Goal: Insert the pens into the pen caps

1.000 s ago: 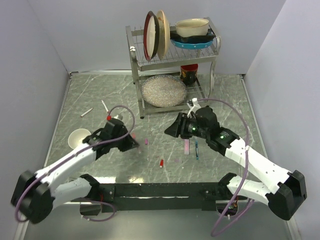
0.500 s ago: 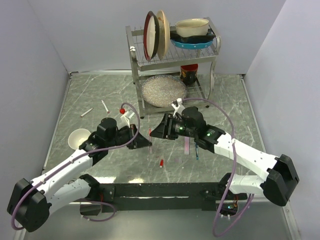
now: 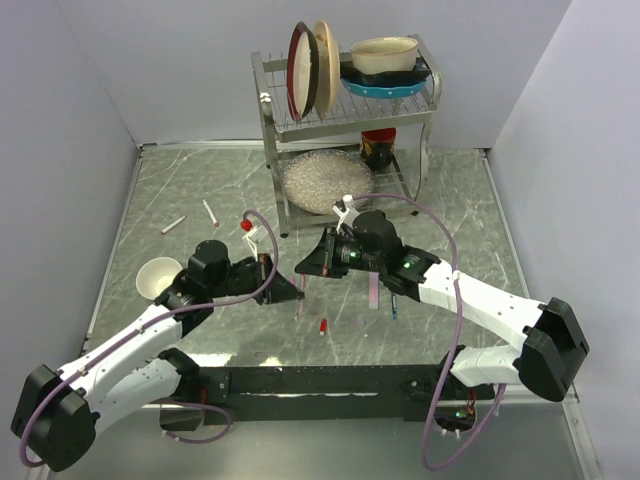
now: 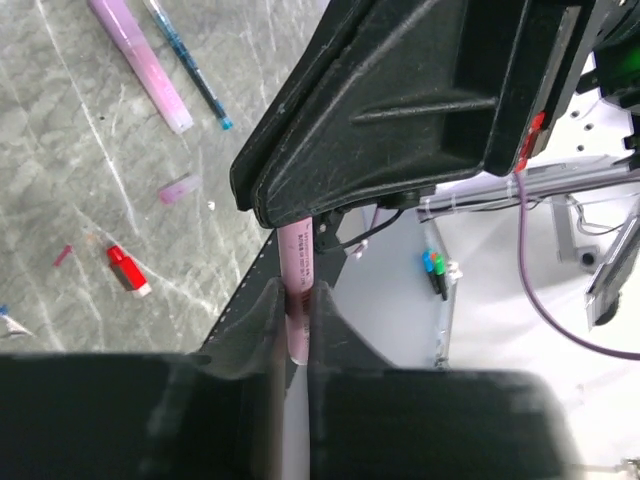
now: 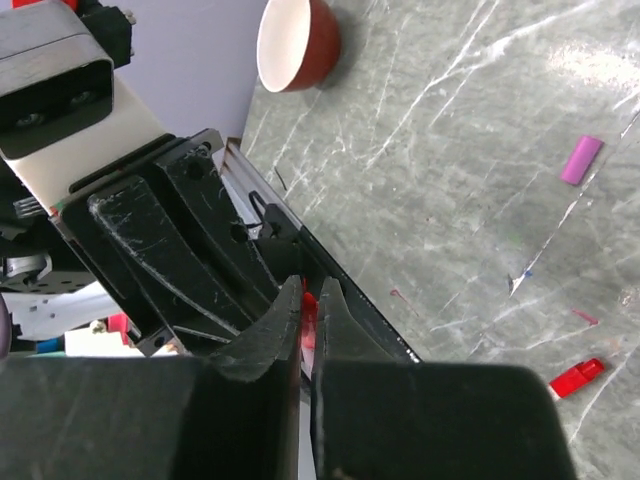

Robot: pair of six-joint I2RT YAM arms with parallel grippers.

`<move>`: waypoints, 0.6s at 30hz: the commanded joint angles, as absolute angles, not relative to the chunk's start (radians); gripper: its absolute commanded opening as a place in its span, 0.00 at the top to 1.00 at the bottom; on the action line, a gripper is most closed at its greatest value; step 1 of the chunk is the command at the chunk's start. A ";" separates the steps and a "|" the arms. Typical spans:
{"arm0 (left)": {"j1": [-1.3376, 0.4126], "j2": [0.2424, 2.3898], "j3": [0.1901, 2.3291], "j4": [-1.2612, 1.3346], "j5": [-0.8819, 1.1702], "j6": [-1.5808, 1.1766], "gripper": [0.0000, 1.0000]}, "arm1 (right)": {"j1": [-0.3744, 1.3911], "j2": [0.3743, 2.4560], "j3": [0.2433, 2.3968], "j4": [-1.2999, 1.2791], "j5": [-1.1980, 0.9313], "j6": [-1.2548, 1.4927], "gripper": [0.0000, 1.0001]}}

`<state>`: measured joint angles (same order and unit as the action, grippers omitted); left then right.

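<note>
Pink pen (image 4: 297, 250) clamped between the narrowed fingers of the left gripper (image 4: 295, 300), right gripper (image 5: 308, 298) closed on a small red item (image 5: 309, 320), both grippers tip to tip above the marble table (image 3: 180, 180), loose red cap (image 3: 323, 325) on the table nearby.

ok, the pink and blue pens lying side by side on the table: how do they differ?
Width: the pink pen is much thicker than the blue pen.
Colour: the pink pen is pale, the blue pen dark.
End: the blue pen has a blunt, bright blue end; the pink pen ends blunt.
Shared: both lie flat on the table, near parallel, neither held.
</note>
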<state>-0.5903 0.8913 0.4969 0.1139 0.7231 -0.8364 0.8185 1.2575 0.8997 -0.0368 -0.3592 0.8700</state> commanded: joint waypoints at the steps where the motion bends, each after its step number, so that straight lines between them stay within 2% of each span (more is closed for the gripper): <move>1: -0.595 0.876 0.491 0.225 0.782 -0.839 0.79 | 0.822 1.226 0.902 0.087 -0.364 0.913 1.00; 3: -0.595 0.884 0.483 0.257 0.790 -0.853 0.65 | 0.822 1.216 0.894 0.104 -0.359 0.923 1.00; 6: -0.595 0.891 0.477 0.270 0.793 -0.857 0.59 | 0.821 1.204 0.890 0.112 -0.357 0.928 1.00; 8: -0.595 0.899 0.477 0.281 0.805 -0.857 0.59 | 0.822 1.200 0.893 0.109 -0.356 0.928 1.00; 11: -0.595 0.904 0.472 0.305 0.821 -0.867 0.71 | 0.822 1.203 0.894 0.110 -0.359 0.925 1.00; 12: -0.595 0.904 0.474 0.304 0.818 -0.865 0.81 | 0.821 1.201 0.894 0.113 -0.364 0.922 1.00; 14: -0.595 0.907 0.482 0.278 0.801 -0.851 0.92 | 0.822 1.207 0.894 0.117 -0.379 0.919 1.00; 15: -0.595 0.905 0.482 0.276 0.799 -0.851 0.99 | 0.822 1.207 0.899 0.111 -0.382 0.917 0.96; 16: -0.595 0.904 0.482 0.279 0.793 -0.850 0.99 | 0.822 1.206 0.903 0.101 -0.382 0.913 0.80; 18: -0.595 0.902 0.486 0.256 0.763 -0.838 0.99 | 0.822 1.195 0.926 0.026 -0.354 0.888 0.66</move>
